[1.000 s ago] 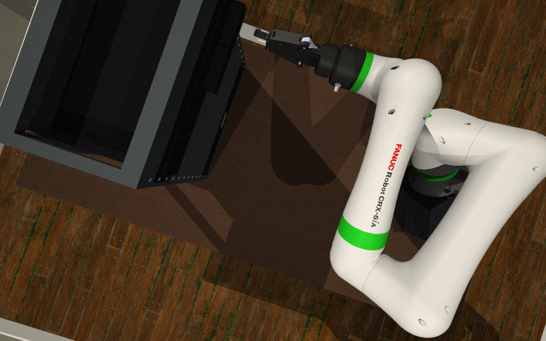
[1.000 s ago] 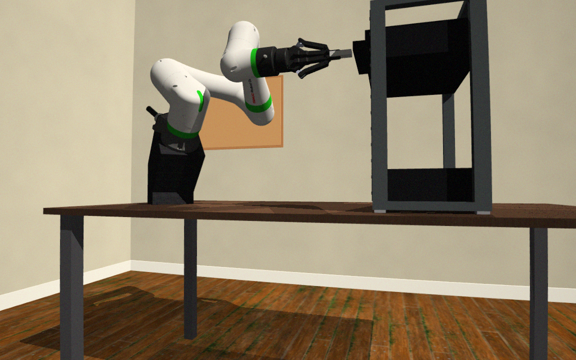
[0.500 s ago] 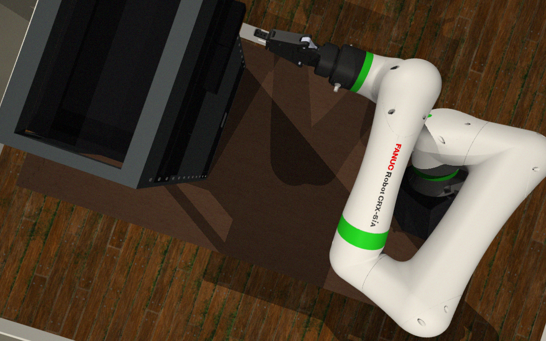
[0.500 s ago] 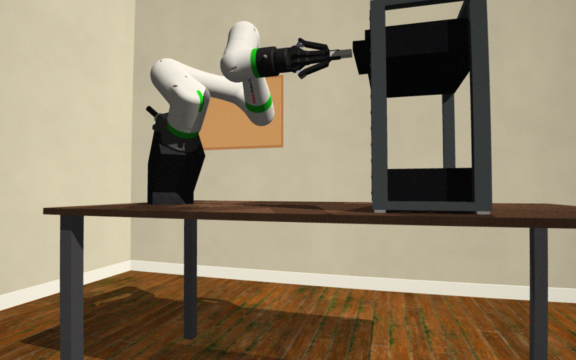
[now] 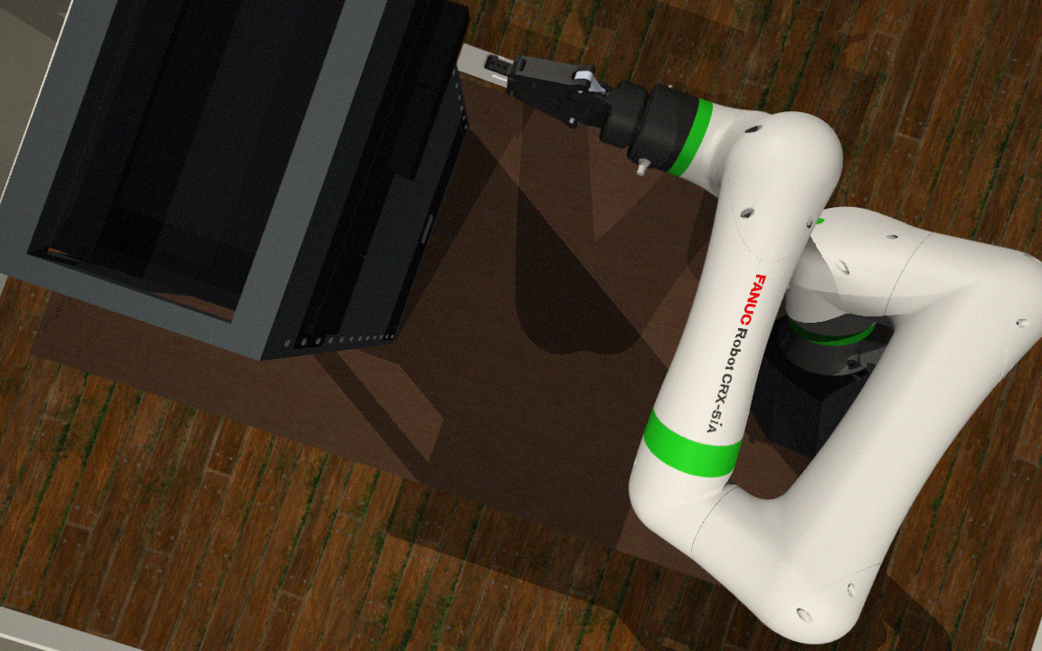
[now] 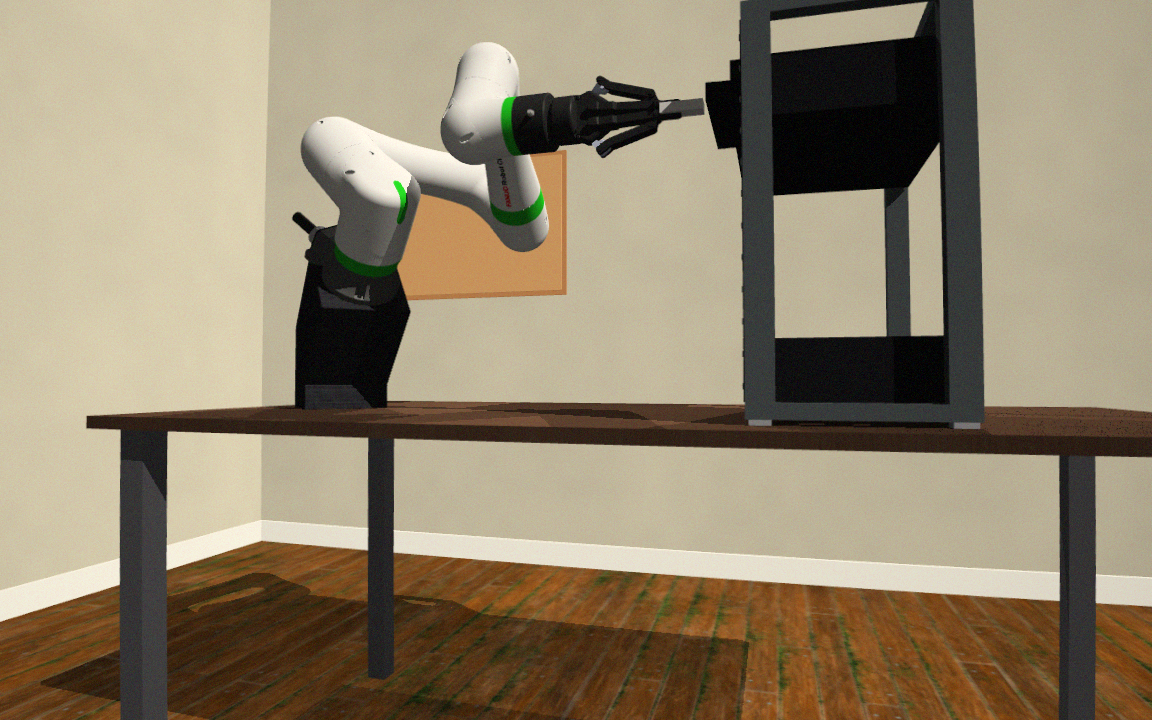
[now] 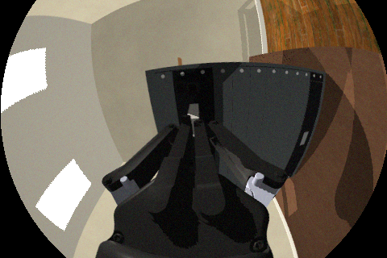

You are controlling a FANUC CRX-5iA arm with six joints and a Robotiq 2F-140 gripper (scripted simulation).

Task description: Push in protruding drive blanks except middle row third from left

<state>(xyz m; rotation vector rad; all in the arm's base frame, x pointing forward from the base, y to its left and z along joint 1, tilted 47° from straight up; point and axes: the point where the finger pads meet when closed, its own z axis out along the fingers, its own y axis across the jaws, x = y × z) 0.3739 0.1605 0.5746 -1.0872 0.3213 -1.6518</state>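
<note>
Facing the storage chassis (image 6: 831,116), end effector (image 6: 692,107) closed on a light-grey bar.

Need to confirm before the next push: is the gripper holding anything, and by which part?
A light-grey bar, by one end. The gripper is shut on it, fingertips short of the storage chassis.

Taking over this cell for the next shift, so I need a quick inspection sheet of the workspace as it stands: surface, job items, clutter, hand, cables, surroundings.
Surface: dark wooden table carrying the robot's black pedestal and the rack.
Job items: grey rack upright on the table; black storage chassis in its upper bay, part of its front standing proud toward the arm. Single blanks cannot be told apart.
Clutter: nothing seen.
Hand: hand shut on a light-grey bar, fingertips level with the chassis front, a small gap short of it.
Cables: nothing seen.
Surroundings: beige walls, orange board behind the arm, wood plank floor.
</note>
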